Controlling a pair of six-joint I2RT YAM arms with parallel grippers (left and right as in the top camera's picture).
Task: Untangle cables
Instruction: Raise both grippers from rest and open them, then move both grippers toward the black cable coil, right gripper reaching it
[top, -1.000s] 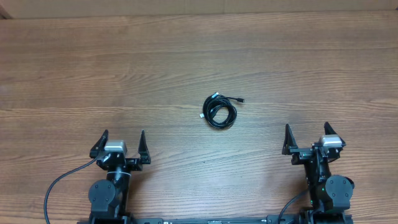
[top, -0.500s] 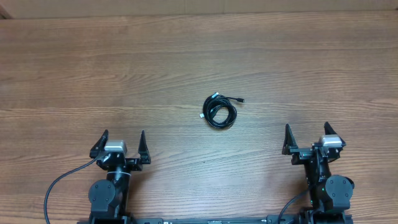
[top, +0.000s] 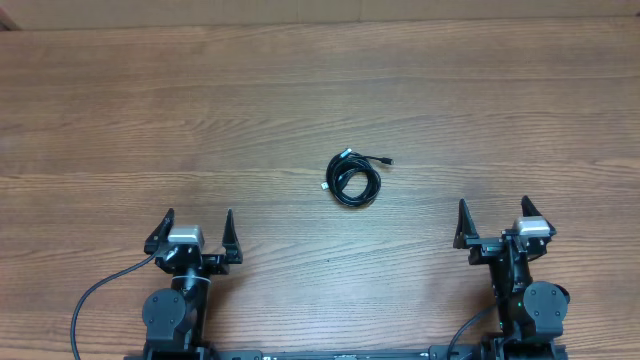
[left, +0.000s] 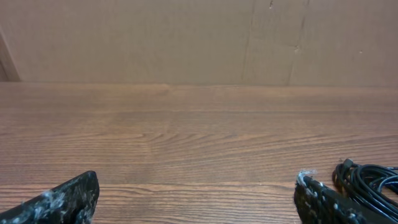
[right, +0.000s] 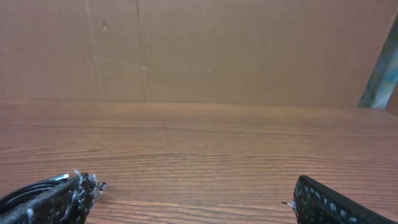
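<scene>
The cables (top: 355, 183) lie as one small black coil on the wooden table (top: 150, 110), near its middle, with two plug ends sticking out at the coil's top. My left gripper (top: 198, 214) rests open at the near left, well short of the coil. My right gripper (top: 493, 205) is open at the near right, also apart from it. In the left wrist view the coil (left: 371, 182) shows just beyond the right finger (left: 323, 202), and the gap in the left gripper (left: 196, 190) holds nothing. The right gripper (right: 193, 193) is likewise empty.
A brown cardboard wall (left: 186, 37) stands along the table's far edge. Each arm's thick black wire (top: 95, 295) trails at the near edge beside its base.
</scene>
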